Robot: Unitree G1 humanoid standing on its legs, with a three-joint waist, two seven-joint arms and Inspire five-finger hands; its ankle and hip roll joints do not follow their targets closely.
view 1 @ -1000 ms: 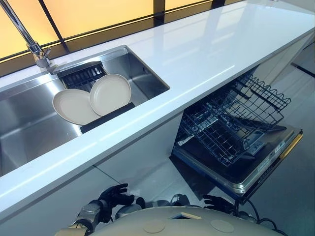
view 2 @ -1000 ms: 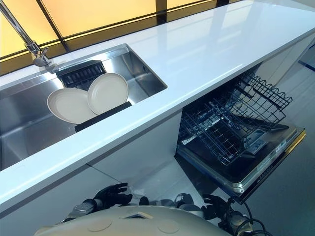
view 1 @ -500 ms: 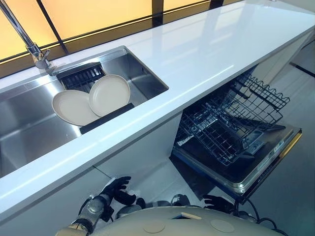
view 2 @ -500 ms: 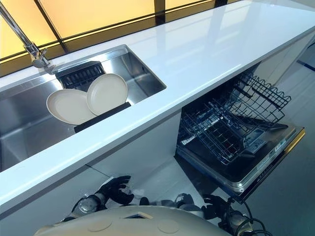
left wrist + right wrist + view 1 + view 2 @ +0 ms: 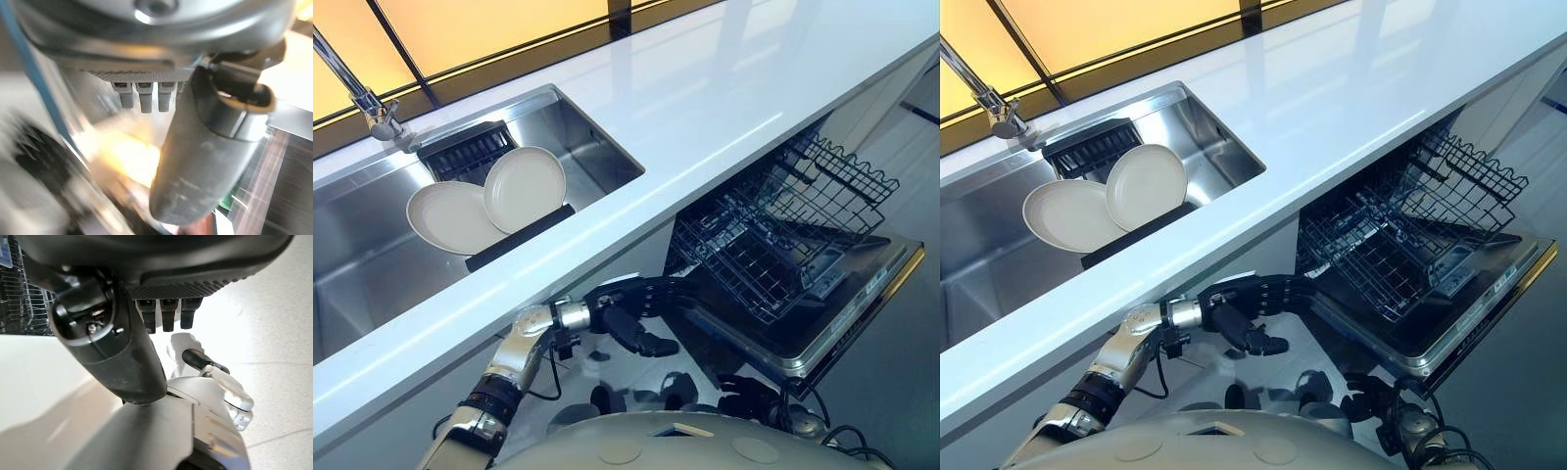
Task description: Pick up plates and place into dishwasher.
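Below the edge of the long white countertop (image 5: 724, 88), the left hand (image 5: 625, 311) was held empty, fingers loosely spread, before the open dishwasher's black wire rack (image 5: 773, 235). The right hand (image 5: 744, 390) hung low with fingers relaxed. Two round cream plates (image 5: 524, 186) were leaned upright in the stainless steel sink (image 5: 372, 264), under amber-lit windows (image 5: 460, 24).

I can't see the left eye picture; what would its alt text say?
Two pale plates lean in a steel sink set in a white counter. Below the counter's edge, the robot's left hand reaches out, fingers relaxed, toward the open dishwasher and its empty wire rack.
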